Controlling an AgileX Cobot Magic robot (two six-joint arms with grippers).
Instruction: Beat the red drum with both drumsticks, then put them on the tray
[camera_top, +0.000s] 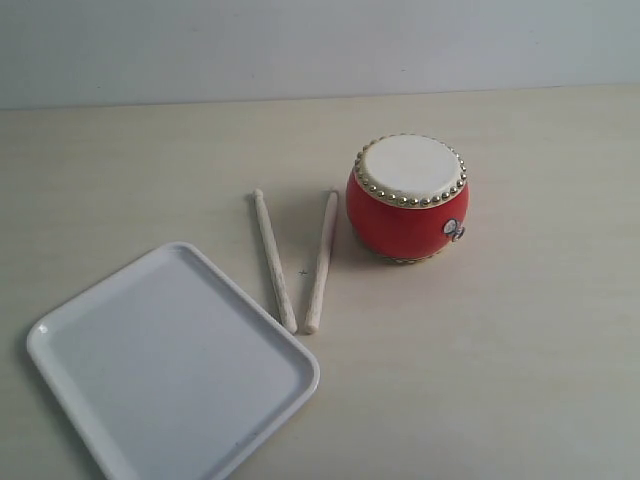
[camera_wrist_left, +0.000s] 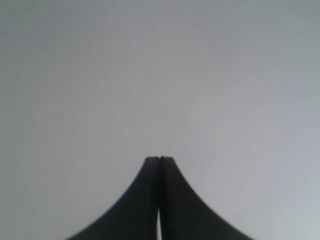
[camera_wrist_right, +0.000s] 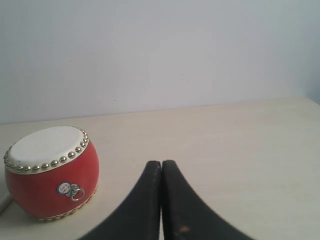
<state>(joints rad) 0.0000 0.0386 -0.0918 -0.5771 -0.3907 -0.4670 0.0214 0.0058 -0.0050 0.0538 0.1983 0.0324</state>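
The red drum (camera_top: 409, 200) with cream skin and gold studs stands upright on the table, right of centre; the right wrist view shows it (camera_wrist_right: 50, 172) too. Two pale wooden drumsticks (camera_top: 274, 260) (camera_top: 321, 262) lie side by side just left of the drum, forming a narrow V. The white tray (camera_top: 170, 365) sits empty at the front left. My left gripper (camera_wrist_left: 159, 158) is shut with nothing in it and faces only a blank grey surface. My right gripper (camera_wrist_right: 161, 162) is also shut and empty, some way off from the drum. Neither gripper appears in the exterior view.
A pale beige table (camera_top: 520, 350) carries everything, with a plain grey-white wall (camera_top: 300, 40) behind it. Bare tabletop lies right of and in front of the drum.
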